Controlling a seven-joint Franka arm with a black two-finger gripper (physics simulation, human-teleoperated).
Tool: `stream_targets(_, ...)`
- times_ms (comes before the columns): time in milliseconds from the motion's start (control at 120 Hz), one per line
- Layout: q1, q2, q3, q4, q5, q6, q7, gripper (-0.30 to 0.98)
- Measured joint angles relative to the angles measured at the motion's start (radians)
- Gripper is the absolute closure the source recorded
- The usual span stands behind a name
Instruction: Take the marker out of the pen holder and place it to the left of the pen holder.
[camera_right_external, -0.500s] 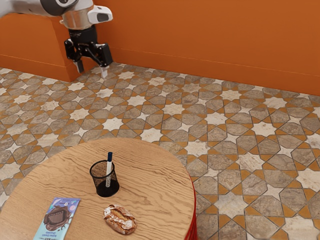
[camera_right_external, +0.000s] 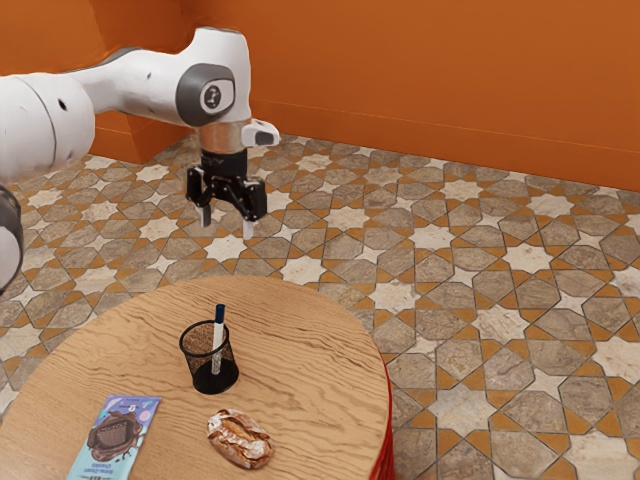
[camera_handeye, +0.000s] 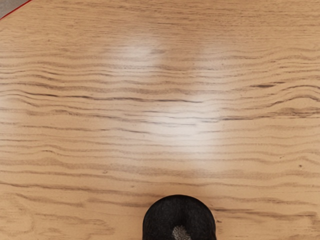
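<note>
Pointing down above the table (camera_right_external: 310, 345), the claw (camera_right_external: 227, 228) hangs wide open, holding nothing.

Open room above the marker (camera_right_external: 219, 317), pen holder (camera_right_external: 212, 381) walling its base.

The round wooden tabletop (camera_right_external: 310, 345) has a red side. On its near part lies a crusty bread (camera_right_external: 240, 438); apart from it, toward the exterior view's left, a blue and purple chocolate bar (camera_right_external: 115, 435) lies flat. Star-patterned floor (camera_right_external: 480, 300) runs to the far orange wall (camera_right_external: 420, 80).
</note>
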Motion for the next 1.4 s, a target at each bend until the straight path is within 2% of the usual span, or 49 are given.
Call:
stream_targets(133,-0.002,0.077,-0.037,-0.005,0.030,0.044,0.000,0.00)
stream_targets(217,-0.003,0.082,-0.070,-0.018,0.044,0.074,-0.001,0.00)
stream_targets(392,-0.003,-0.133,-0.080,-0.332,0.047,0.175,-0.002,0.00)
stream_targets(525,0.000,-0.198,-0.067,-0.501,0.040,0.284,0.006,0.00)
stream_targets(742,-0.001,-0.190,-0.048,-0.559,0.006,0.385,0.020,0.00)
stream_targets(1000,0.000,-0.243,-0.041,-0.628,-0.009,0.406,0.031,0.01)
stream_targets(1133,0.001,-0.226,-0.041,-0.625,-0.012,0.404,0.035,0.12)
stream_targets(1400,0.001,-0.215,-0.041,-0.607,-0.013,0.394,0.040,0.55)
